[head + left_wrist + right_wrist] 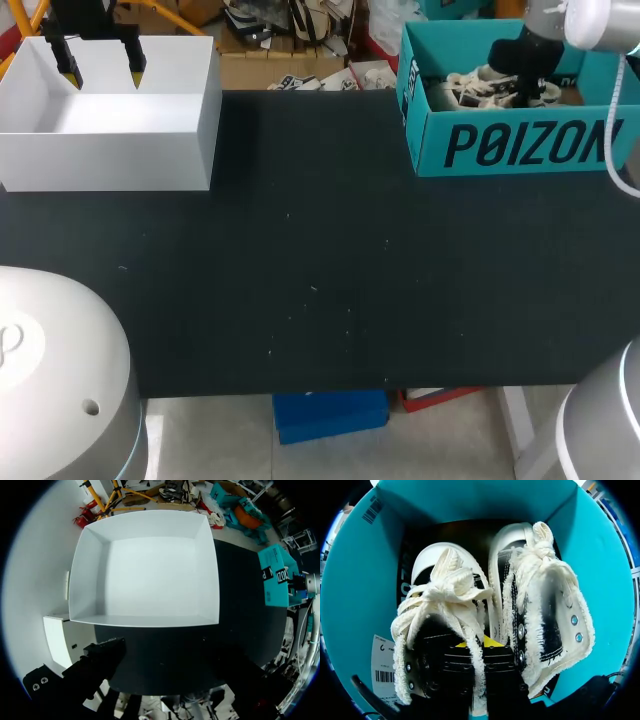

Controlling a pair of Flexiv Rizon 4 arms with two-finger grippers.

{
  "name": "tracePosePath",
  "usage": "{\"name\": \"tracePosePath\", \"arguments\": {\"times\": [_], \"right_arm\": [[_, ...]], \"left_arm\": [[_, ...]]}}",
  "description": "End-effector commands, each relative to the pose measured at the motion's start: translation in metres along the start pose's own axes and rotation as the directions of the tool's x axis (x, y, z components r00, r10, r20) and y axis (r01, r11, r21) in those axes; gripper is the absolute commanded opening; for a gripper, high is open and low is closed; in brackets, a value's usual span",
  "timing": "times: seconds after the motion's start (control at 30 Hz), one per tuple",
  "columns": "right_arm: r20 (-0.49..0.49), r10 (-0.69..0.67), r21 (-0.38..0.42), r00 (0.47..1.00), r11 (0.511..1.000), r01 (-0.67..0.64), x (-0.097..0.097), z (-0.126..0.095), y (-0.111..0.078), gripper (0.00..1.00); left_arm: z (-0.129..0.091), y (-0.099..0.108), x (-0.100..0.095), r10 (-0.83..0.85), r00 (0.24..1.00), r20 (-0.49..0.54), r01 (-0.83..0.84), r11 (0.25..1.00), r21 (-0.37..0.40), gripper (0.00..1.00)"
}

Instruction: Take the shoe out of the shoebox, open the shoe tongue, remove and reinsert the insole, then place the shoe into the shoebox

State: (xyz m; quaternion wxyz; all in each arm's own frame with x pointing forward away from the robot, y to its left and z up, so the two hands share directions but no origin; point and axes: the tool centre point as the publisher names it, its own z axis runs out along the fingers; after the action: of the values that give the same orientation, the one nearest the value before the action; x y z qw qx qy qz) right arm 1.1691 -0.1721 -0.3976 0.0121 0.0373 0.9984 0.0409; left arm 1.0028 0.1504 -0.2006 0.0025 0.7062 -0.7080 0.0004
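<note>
The dark worktop (320,270) carries two boxes along its far edge, well apart. The open white box (110,160) is at my left. The teal shoebox (520,145) is at my right, and it too is open.

The left end effector (102,67) hangs over the white box, its two yellow-tipped fingers spread wide, holding and touching nothing. In the left wrist view that box lies directly ahead of it, showing only its bare white floor.

My right arm goes down into the shoebox. The right end effector (482,647) sits low between a pair of high-top shoes, black with cream laces and frayed cream edging, which lie side by side on the box floor. It is right at the frayed collar of the first shoe (440,610), with the second shoe (540,605) just beside it. I cannot tell whether it grips that collar.

A white barcode label (385,667) lies in the shoebox next to the first shoe.
</note>
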Motion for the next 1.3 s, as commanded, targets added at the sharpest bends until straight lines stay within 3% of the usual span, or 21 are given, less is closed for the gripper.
{"name": "tracePosePath", "arguments": {"times": [0.03,0.57,1.3], "right_arm": [[-0.005,0.0,0.004,1.0,1.0,0.0,0.001,-0.005,0.001,0.0],[0.002,-0.005,0.046,1.0,0.999,0.005,0.008,-0.05,-0.005,0.0],[0.017,0.011,0.113,1.0,0.994,-0.013,0.005,-0.14,-0.008,0.0]], "left_arm": [[-0.001,0.0,0.0,-0.002,1.0,0.003,0.002,1.0,-0.002,1.0],[-0.001,0.0,0.0,-0.002,1.0,0.003,0.002,1.0,-0.002,1.0],[-0.001,0.0,0.0,-0.002,1.0,0.003,0.002,1.0,-0.002,1.0]]}}
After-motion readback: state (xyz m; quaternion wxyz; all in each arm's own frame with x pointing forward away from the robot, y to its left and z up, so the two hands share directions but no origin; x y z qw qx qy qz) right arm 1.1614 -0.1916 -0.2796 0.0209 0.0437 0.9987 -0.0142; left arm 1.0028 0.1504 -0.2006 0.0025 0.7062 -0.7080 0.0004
